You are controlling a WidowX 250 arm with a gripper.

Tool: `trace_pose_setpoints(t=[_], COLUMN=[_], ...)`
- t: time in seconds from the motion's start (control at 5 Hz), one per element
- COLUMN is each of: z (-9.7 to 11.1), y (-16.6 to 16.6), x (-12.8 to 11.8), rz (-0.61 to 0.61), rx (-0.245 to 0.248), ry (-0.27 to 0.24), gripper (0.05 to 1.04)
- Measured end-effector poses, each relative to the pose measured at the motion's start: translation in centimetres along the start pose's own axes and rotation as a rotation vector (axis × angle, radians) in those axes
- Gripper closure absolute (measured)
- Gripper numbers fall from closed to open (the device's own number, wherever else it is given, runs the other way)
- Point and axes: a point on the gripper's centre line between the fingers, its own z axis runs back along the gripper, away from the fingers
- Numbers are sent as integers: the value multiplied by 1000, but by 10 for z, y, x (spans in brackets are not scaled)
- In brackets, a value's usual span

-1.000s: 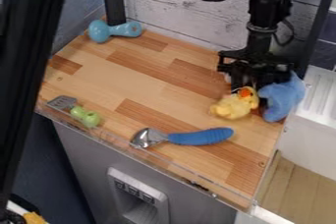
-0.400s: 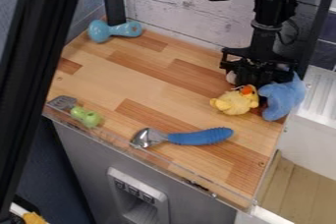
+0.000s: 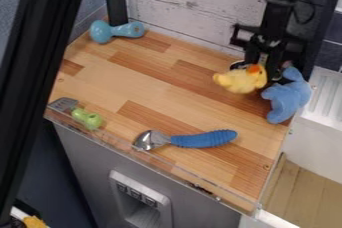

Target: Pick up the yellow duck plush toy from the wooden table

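At the right rear of the wooden counter, the black gripper (image 3: 263,67) hangs down, shut on a yellow plush duck (image 3: 238,81) with an orange beak. The duck's body sticks out to the left of the fingers, its beak towards the gripper. Just right of the duck and lower in the view, a blue plush toy (image 3: 286,99) rests near the counter's right edge. Part of a small round dark-and-white thing (image 3: 237,65) shows behind the duck; the rest of it is hidden.
A spoon with a blue ribbed handle (image 3: 204,139) lies near the front edge. At the front left are a grey slotted utensil (image 3: 63,104) and a green toy (image 3: 87,118). A teal toy (image 3: 115,31) sits at the back left. A white rack (image 3: 326,102) stands beyond the right edge.
The gripper has risen and shifted slightly right, and the duck has come up with it. More of the blue plush's upper part shows. The dark post at left has shifted right.
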Motion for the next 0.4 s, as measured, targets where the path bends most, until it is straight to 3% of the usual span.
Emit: trace_pose_setpoints(t=[0.2,0.4], z=[16,27], y=[-6,-8], x=[-10,-16], rz=[-137,-187], rx=[29,38], ry=[53,87], gripper=[772,772])
